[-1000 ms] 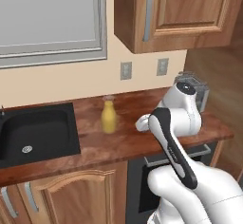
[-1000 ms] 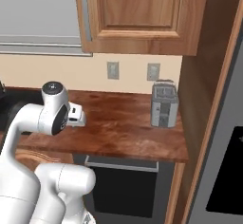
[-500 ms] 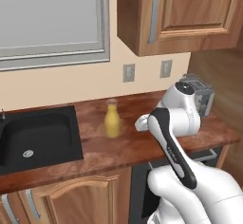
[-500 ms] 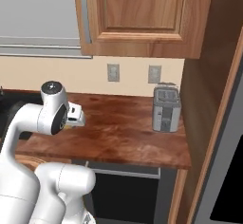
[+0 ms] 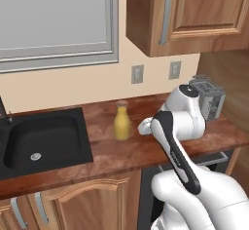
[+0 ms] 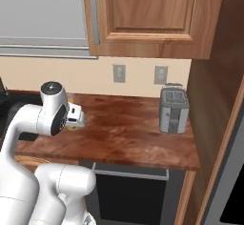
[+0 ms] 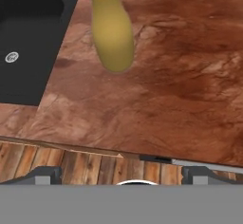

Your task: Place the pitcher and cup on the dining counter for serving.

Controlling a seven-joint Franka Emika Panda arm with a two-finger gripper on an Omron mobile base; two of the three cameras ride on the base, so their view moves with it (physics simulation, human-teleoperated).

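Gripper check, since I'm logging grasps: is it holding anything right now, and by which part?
Nothing is held. The gripper is open above the counter edge, short of the pitcher.

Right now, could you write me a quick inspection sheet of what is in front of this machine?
Surface: reddish-brown wood worktop, bare over most of its top.
Job's things: pitcher upright on the worktop, right of the black sink; cup and dining counter: nothing seen.
Clutter: grey toaster at the worktop's right end.
Tool: tool open, holding nothing, short of the pitcher.
Cables: nothing seen.
Surroundings: two wall outlets, wood cabinet above, window over the sink.
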